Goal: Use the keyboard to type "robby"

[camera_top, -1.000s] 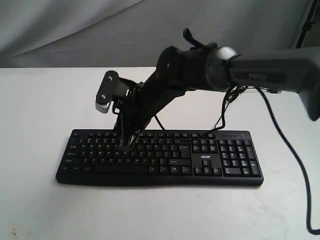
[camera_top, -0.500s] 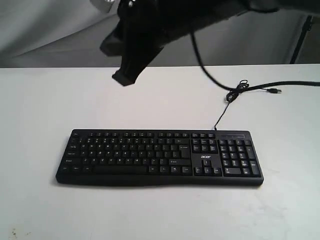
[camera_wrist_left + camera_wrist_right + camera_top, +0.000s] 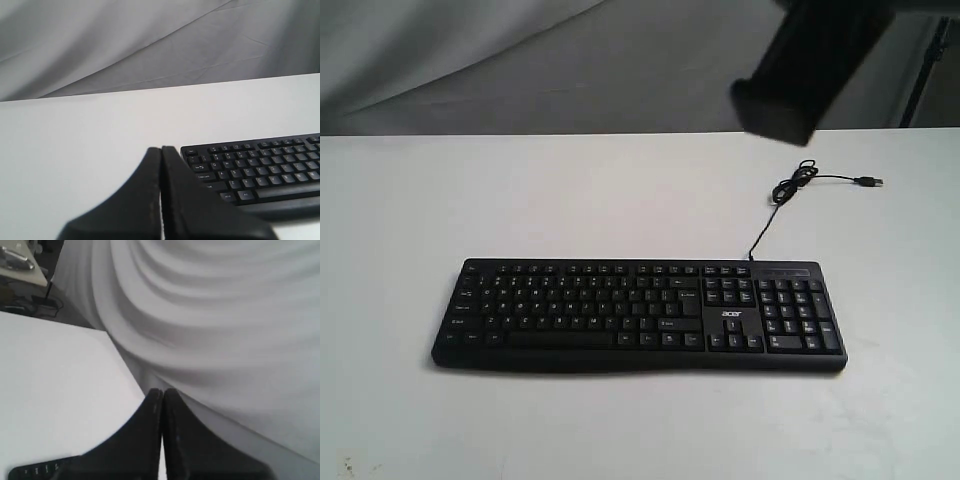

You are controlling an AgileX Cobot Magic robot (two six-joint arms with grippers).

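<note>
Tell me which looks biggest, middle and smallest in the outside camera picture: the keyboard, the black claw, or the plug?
Biggest: keyboard.
Next: right claw, though maybe only because it hangs nearer the camera.
Smallest: USB plug.

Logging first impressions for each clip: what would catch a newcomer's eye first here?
The wide black keyboard lies mid-table with no gripper on it. Its thin cable curls away behind it to a loose plug on the white table. The right gripper hangs shut, high over the far right side.
</note>
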